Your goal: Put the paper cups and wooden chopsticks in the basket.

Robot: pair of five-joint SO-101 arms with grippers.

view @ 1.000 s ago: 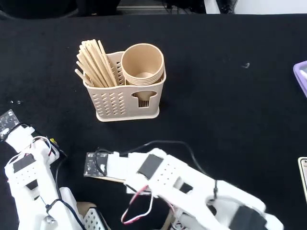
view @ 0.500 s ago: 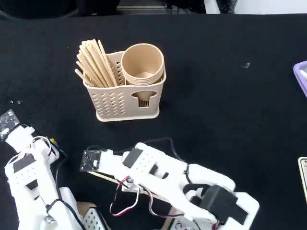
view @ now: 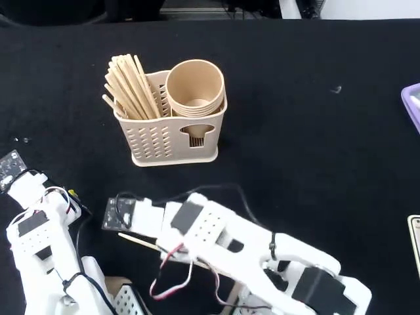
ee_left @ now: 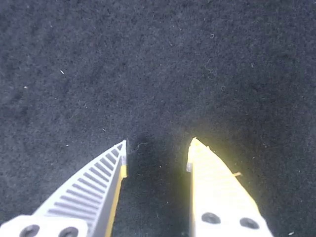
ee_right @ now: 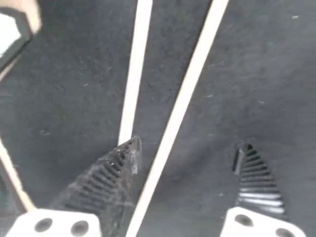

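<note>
A beige slotted basket (view: pixel 164 141) stands upright on the black table. It holds a bundle of wooden chopsticks (view: pixel 128 85) in one half and a stack of paper cups (view: pixel 195 85) in the other. Near the table's front a loose chopstick (view: pixel 141 241) pokes out from under my right arm (view: pixel 210 230). My right gripper (ee_right: pixel 187 145) is open, low over the cloth. One chopstick (ee_right: pixel 182 98) lies between its fingers and a second chopstick (ee_right: pixel 134 74) runs by one fingertip. My left gripper (ee_left: pixel 158 143) is open over bare cloth with nothing between its fingers. The left arm (view: pixel 39 243) sits at the front left corner.
A purple object (view: pixel 412 102) shows at the right edge, and a pale item (view: pixel 415 230) lies lower on that edge. The black cloth (view: pixel 315 144) right of the basket is open room. Loose wires (view: pixel 170 275) hang from the right arm.
My right arm has barely moved its wrist along the front of the table, over the loose chopsticks. The left arm, basket and cups have not moved.
</note>
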